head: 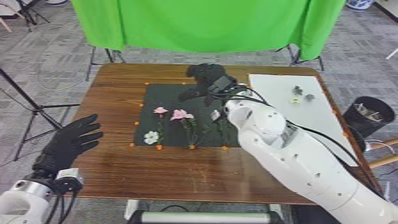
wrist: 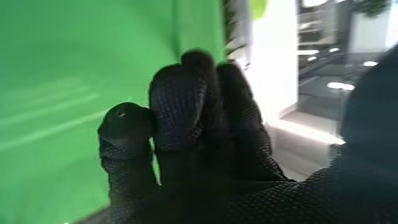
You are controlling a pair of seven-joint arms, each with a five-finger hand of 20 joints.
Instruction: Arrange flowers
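In the head view my right hand (head: pixel 210 77) is over the dark mat's back edge, fingers loosely extended, holding nothing visible. The dark mat (head: pixel 178 93) bears a pink flower (head: pixel 160 110), a larger pink flower (head: pixel 181 115), a pale flower (head: pixel 215 115) beside my right forearm, and a white flower (head: pixel 151 136) at the front left. Small dark green pieces (head: pixel 298 90) and a pale yellow bloom (head: pixel 296 100) lie on the white sheet (head: pixel 275 86). My left hand (head: pixel 67 143) is open off the table's left side. The right wrist view shows my right hand (wrist: pixel 200 135) with upright, slightly bent fingers.
Orange markers (head: pixel 160 147) dot the mat's border on the brown table (head: pixel 115 165). A green cloth (head: pixel 204 25) hangs behind the table. A black bin (head: pixel 370 114) stands off the right edge, and a tripod (head: pixel 37 106) off the left.
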